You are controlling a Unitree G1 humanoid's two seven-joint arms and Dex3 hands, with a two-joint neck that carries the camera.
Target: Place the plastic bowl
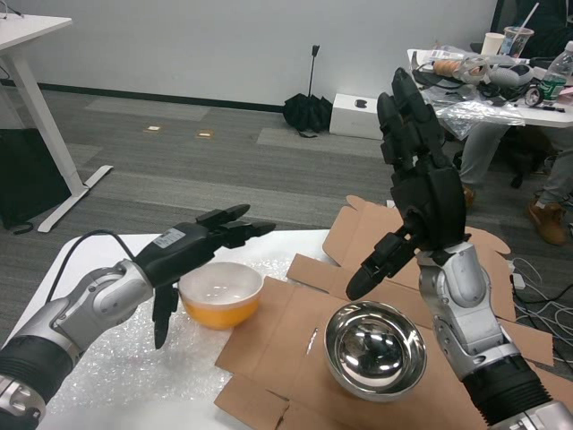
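Head view. The plastic bowl (221, 293), orange outside and white inside, stood upright on the white tabletop (134, 376), on a sheet of bubble wrap (116, 358) and just beside the left edge of a flattened cardboard sheet (286, 331). The bowl appeared empty.

The left hand (192, 246) was positioned directly above and slightly left of the bowl, palm down. Its fingers were extended forward over the far rim of the bowl, and its thumb pointed downward beside the bowl's left wall. The fingers were spread and held nothing; whether the thumb touched the bowl's wall could not be determined. The silver left forearm (85, 309) ran from the lower left corner of the frame toward the bowl.

The right hand (421, 193) was raised well above the tabletop, to the right of the bowl and well apart from it. Its fingers pointed upward, its thumb angled down and left, and it held nothing. Below the thumb, a polished metal bowl (374, 349) rested on the cardboard sheet, near the right forearm (470, 313).

In the background, a folded black umbrella (307, 112) stood upright on the floor beside a white box (358, 115). A cluttered desk (488, 90) stood at the upper right, with a seated person's legs (546, 193) visible under it.
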